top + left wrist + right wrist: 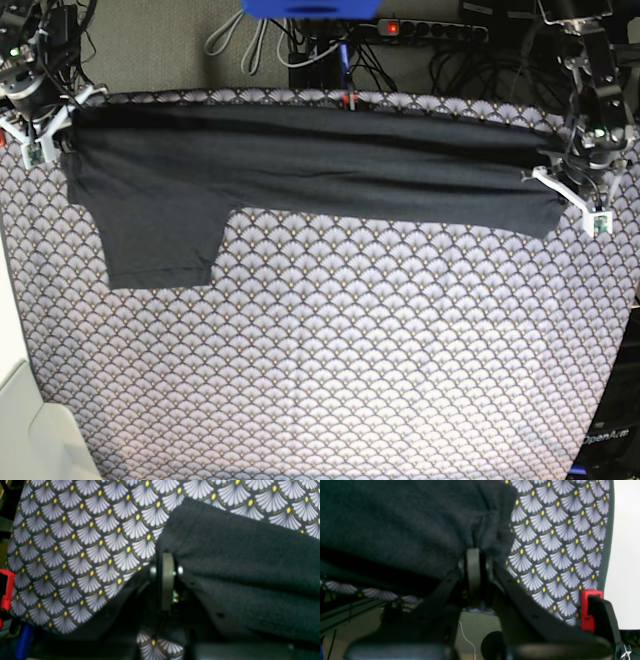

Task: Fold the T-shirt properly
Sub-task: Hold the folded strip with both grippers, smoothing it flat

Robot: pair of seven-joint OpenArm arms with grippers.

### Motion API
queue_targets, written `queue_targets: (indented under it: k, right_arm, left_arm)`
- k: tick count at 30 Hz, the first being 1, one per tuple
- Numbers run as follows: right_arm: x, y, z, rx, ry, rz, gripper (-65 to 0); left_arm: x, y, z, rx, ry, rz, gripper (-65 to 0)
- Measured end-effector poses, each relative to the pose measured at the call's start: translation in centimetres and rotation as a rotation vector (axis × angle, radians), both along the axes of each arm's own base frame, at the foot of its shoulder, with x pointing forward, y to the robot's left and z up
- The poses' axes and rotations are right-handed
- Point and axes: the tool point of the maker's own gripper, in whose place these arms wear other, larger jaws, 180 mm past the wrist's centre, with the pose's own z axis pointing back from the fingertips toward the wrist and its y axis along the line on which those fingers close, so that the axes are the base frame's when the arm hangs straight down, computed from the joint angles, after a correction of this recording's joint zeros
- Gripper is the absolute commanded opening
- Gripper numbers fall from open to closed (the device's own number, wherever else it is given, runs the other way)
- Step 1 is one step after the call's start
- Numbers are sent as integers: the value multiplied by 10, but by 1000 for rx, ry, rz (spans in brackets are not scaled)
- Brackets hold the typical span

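I had both end effectors clamped on the T-shirt [300, 170], left end effector [562, 180] and right end effector [62, 125] at opposite ends, its long axis between them.

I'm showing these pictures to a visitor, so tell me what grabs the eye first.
The dark grey T-shirt stands out first, stretched in a long band across the far edge of the table, one sleeve hanging toward the near side. The left gripper and the right gripper are each shut on one end of it. Beneath lies a tablecloth patterned with pale fans and yellow dots.
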Motion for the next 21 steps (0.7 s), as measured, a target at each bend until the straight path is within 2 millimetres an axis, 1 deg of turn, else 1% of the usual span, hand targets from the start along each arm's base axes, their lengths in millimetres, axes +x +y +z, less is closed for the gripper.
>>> queue_targets:
  k: [2, 6, 15, 17, 19, 21]
  right_arm:
    - [0, 0, 0, 0, 0, 0, -650]
    - [0, 0, 0, 0, 0, 0, -650]
    - [0, -1, 1, -3, 0, 1, -650]
    - [-2, -2, -4, 9, 7, -7, -650]
    - [-10, -6, -16, 23, 43, -24, -650]
    - [-16, -8, -23, 29, 69, -33, -650]
  left_arm:
    - [0, 0, 0, 1, 0, -1, -645]
    - [1, 7, 5, 19, -2, -6, -645]
    - [1, 6, 4, 15, 0, -4, -645]
    - [1, 6, 4, 15, -1, -4, -645]
    - [1, 6, 4, 15, -1, -5, -645]
    - [1, 6, 4, 15, -1, -5, -645]
